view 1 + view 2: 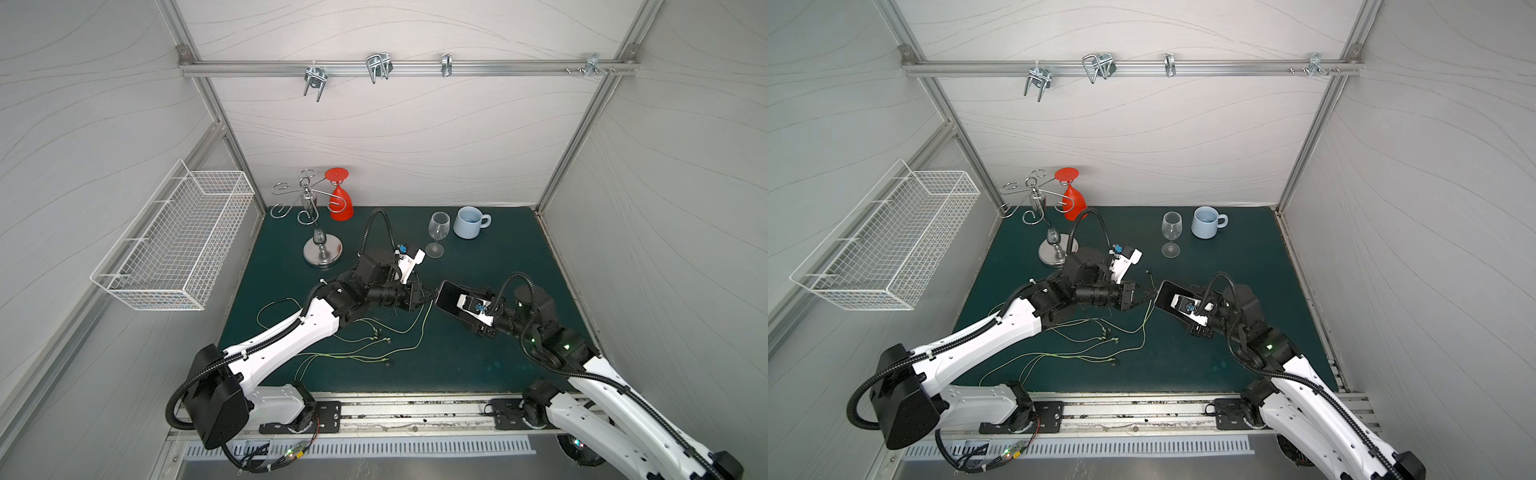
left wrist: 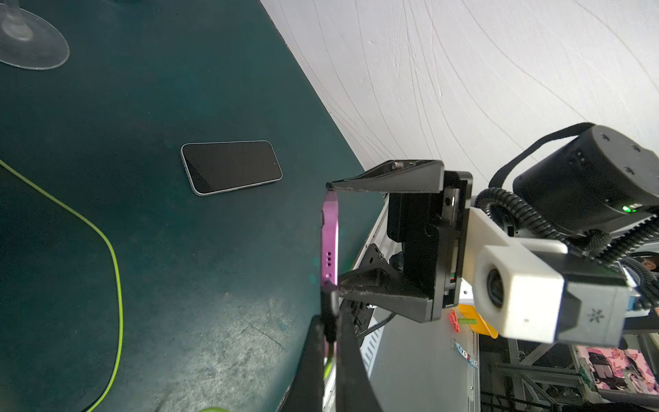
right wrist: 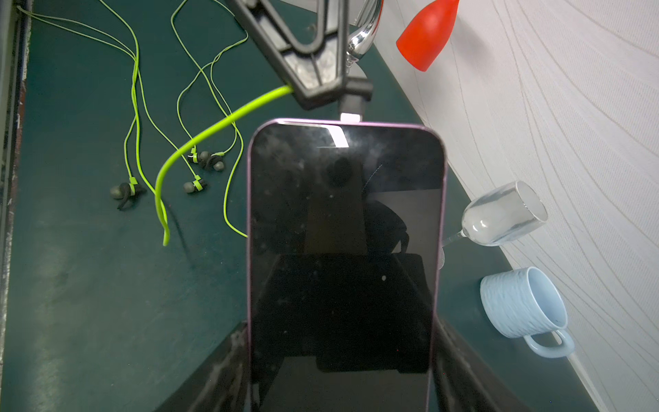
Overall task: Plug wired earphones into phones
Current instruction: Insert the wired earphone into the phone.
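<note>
Purple-rimmed and black-screened, the held phone (image 3: 346, 249) fills the right wrist view, clamped by its long sides in the right claw (image 2: 333, 235) and lifted off the bench (image 1: 478, 365) near its middle; the left claw (image 3: 319, 94) is clenched on a dark plug (image 3: 353, 101), whose pale tip touches the middle of the phone's end edge, while the green cord (image 3: 214, 130) trails down to the bench; since the tip shows, I judge the plug to be at the port but not seated; inserting this first set is the step in hand; the next move calls for a straight push along the phone's length while the right claw braces it; the second phone (image 2: 231, 167) lies flat nearer the bench's right edge; the rest of the earphones (image 3: 210, 162) sprawl loose toward the front edge, with nothing plugged there.
</note>
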### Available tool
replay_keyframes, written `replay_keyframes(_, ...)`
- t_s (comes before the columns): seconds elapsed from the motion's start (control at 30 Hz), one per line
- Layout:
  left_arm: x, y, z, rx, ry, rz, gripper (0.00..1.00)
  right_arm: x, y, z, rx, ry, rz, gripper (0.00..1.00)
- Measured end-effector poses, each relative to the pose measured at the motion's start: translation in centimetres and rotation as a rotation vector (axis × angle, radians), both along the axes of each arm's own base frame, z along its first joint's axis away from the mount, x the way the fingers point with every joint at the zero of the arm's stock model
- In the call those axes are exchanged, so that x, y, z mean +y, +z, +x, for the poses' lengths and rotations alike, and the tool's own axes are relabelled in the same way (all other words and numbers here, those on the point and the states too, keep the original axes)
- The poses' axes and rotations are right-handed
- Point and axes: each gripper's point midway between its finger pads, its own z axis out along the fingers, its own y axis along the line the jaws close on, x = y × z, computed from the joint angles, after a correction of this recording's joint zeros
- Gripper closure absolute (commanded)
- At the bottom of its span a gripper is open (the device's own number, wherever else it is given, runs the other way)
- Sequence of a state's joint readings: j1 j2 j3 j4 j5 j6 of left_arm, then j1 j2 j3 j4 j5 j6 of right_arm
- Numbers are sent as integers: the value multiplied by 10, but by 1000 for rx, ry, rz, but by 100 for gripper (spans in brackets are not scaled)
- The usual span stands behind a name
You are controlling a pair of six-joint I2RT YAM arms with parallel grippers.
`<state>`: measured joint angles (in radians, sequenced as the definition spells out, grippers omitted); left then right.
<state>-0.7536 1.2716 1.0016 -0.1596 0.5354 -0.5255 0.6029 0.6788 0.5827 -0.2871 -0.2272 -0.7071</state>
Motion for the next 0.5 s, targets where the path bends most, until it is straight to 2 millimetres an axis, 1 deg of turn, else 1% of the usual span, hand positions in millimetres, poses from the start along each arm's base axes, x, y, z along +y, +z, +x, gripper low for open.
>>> replay_keyframes(0.23,1,-2,-1,4,-4,9,100,1,-1,0,0,8,-6,54)
replay_keyframes(0.5,-1,-12,-2,30,-25,25,100,0,-2,0,1,19,-50,54)
